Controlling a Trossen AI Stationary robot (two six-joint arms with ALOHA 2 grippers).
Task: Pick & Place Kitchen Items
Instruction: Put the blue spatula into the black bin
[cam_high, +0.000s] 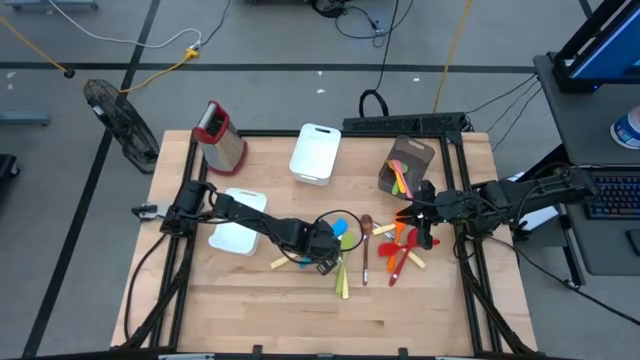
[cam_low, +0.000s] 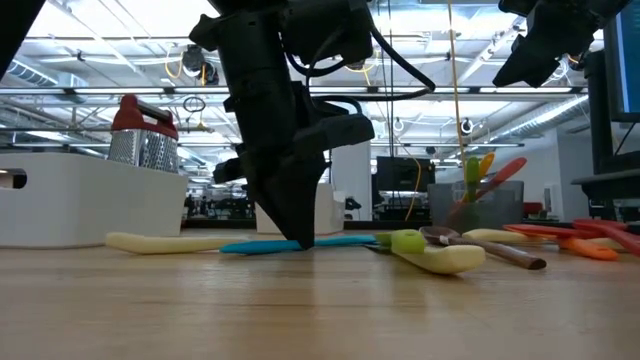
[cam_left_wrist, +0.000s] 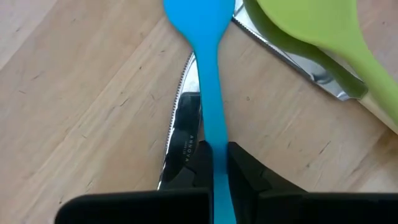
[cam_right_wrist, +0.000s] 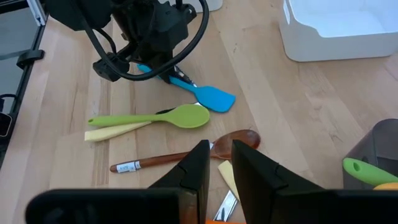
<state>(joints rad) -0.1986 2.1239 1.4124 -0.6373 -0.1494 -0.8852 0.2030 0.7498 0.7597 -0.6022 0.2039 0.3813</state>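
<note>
A blue spatula (cam_high: 340, 225) lies on the table's middle, its handle across a metal knife (cam_left_wrist: 182, 127). My left gripper (cam_high: 325, 250) is down at the table and shut on the spatula's handle. A green spoon (cam_high: 347, 241) and a brown wooden spoon (cam_high: 366, 250) lie just right of it. Red and orange utensils (cam_high: 402, 250) lie farther right. My right gripper (cam_high: 421, 226) hangs high above them, its fingers (cam_right_wrist: 198, 165) a narrow gap apart and empty. My left gripper pinches the blue spatula's handle (cam_left_wrist: 214, 134) between its two fingers (cam_left_wrist: 249, 174), well back from the blade. The fingers come from above, pointing down, and lie across the handle. The spatula lies flat on the table (cam_low: 270, 246), over the knife's blade.
A white tray (cam_high: 316, 152) stands at the far middle and another (cam_high: 240, 235) lies under my left arm. A metal grater with a red top (cam_high: 220, 135) stands far left. A dark holder (cam_high: 405, 165) with coloured utensils stands far right. Cream-handled cutlery (cam_high: 343, 280) lies near the middle.
</note>
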